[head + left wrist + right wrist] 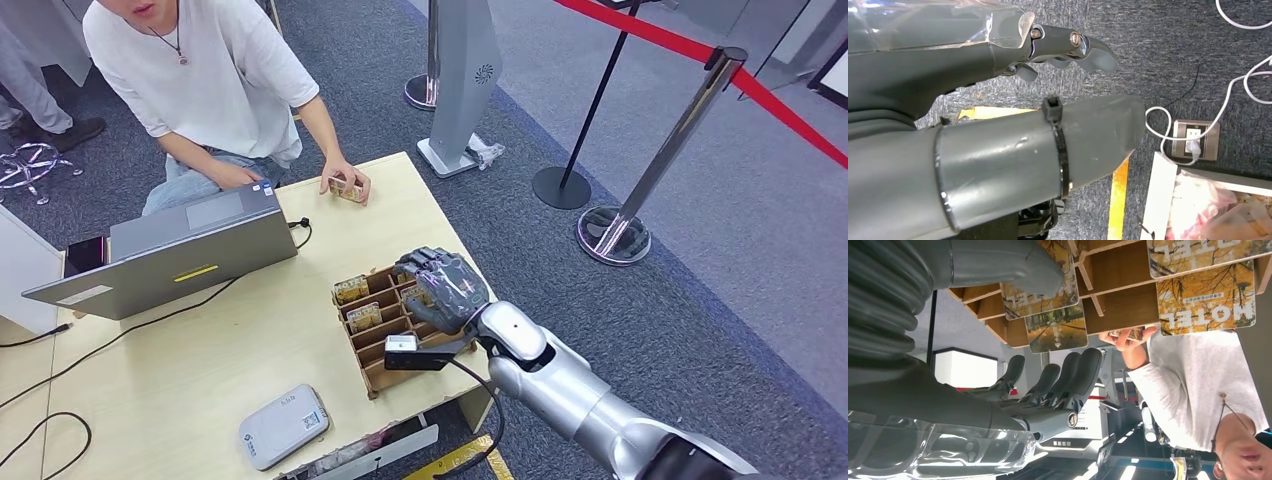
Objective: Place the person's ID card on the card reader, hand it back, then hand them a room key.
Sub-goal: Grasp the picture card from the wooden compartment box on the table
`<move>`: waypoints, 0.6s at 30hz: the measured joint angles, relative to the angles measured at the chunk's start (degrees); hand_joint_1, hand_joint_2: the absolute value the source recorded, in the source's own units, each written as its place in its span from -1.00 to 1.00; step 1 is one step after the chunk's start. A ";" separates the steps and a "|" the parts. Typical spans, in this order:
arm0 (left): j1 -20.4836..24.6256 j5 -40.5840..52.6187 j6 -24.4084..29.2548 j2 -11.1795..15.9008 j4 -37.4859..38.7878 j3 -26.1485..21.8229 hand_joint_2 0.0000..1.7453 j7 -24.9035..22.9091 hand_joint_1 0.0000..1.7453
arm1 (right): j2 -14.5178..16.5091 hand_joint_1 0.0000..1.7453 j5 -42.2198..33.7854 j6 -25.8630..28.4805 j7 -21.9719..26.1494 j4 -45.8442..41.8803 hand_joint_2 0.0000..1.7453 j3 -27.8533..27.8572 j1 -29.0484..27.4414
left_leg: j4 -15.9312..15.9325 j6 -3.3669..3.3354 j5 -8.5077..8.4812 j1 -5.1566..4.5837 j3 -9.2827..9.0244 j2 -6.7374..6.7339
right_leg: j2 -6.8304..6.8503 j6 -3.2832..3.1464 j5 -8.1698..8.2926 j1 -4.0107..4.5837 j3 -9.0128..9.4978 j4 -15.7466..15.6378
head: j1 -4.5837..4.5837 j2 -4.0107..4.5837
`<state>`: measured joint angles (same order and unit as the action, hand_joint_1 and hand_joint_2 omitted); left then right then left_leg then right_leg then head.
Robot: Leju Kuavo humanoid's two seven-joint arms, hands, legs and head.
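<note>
A wooden rack (372,368) of yellow hotel key cards (352,290) stands on the table's right part. My right hand (441,287) hovers over its far right slots. In the right wrist view the thumb (1013,262) lies against one key card (1055,330) and the fingers (1068,377) stretch out on its other side, apart from it. The rack (1118,305) holds more key cards (1205,305). The grey-white card reader (283,426) lies near the table's front edge. The person (205,70) holds a card (347,188) at the far edge. My left hand (1068,47) hangs over the carpet, holding nothing.
An open grey laptop (170,248) sits at the table's left with a black cable (150,320) running across the top. Stanchions (640,190) with a red rope stand on the carpet to the right. A floor socket (1195,140) and white cables lie below my left hand.
</note>
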<state>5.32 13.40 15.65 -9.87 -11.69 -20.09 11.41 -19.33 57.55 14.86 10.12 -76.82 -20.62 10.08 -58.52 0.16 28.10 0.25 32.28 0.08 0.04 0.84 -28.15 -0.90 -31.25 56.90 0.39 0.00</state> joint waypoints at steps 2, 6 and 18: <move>0.00 0.00 0.00 -0.01 0.00 0.00 -1.00 0.00 -1.00 | 0.02 -0.07 -0.01 0.00 -0.01 0.11 1.00 -0.12 0.03 | 0.00 0.00 0.00 0.00 0.00 0.00 | 0.00 0.00 0.00 0.00 0.00 0.00 | 0.00 0.00; 0.00 -0.01 0.00 -0.01 0.00 -0.01 -1.00 -0.14 -1.00 | 0.03 -0.07 -0.05 0.03 -0.13 0.31 1.00 -0.31 0.06 | 0.00 0.00 0.00 0.00 0.00 0.00 | 0.00 0.00 0.00 0.00 0.00 0.00 | 0.00 0.00; -0.03 -0.48 0.01 -0.01 0.00 -0.02 -1.00 -0.33 -1.00 | 0.03 -0.02 -0.63 0.20 0.54 1.99 1.00 -0.36 1.06 | 0.00 0.00 0.00 0.00 0.00 0.00 | 0.00 0.00 0.00 0.00 0.00 0.00 | 0.00 0.00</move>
<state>5.29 12.92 15.66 -9.88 -11.69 -20.11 11.08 -19.30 56.92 15.06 10.66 -74.83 -20.98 11.14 -58.52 0.16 28.10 0.25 32.28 0.07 0.03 0.84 -28.15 -0.90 -31.25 56.90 0.39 0.00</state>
